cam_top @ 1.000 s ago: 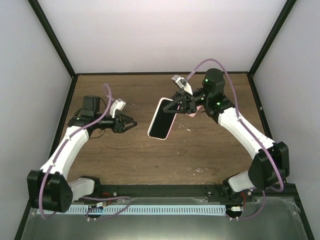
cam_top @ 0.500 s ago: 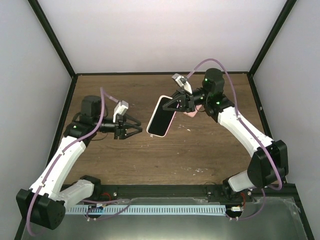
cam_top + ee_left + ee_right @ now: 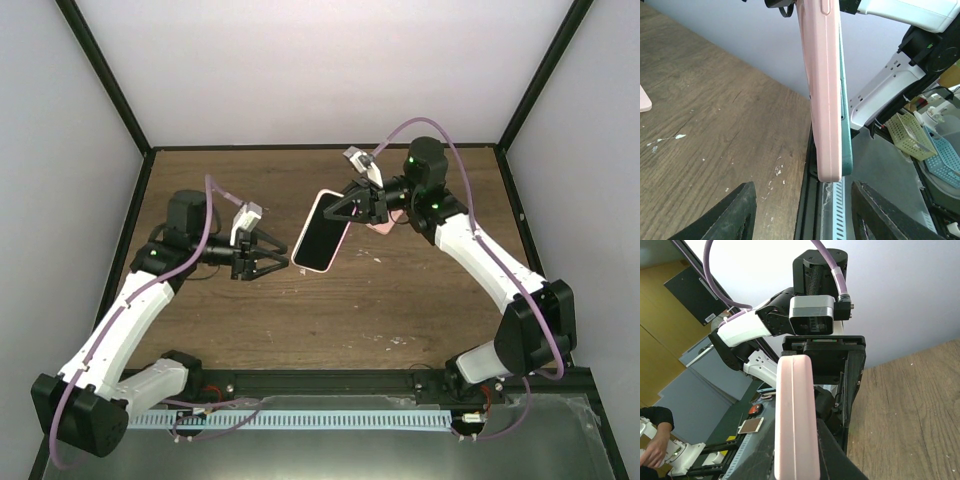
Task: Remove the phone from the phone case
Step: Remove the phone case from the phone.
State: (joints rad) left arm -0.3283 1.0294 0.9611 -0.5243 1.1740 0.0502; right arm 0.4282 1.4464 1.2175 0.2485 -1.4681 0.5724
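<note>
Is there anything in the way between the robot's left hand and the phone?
No, nothing visible. Only air lies between the open left hand and the lower end of the phone, which the right hand holds up in its pink case.

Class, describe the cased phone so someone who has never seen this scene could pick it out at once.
Look above the middle of the wooden table. There the right gripper holds the phone up by one end. It is the only dark-screened slab with a pink rim, hanging clear of the wood.
</note>
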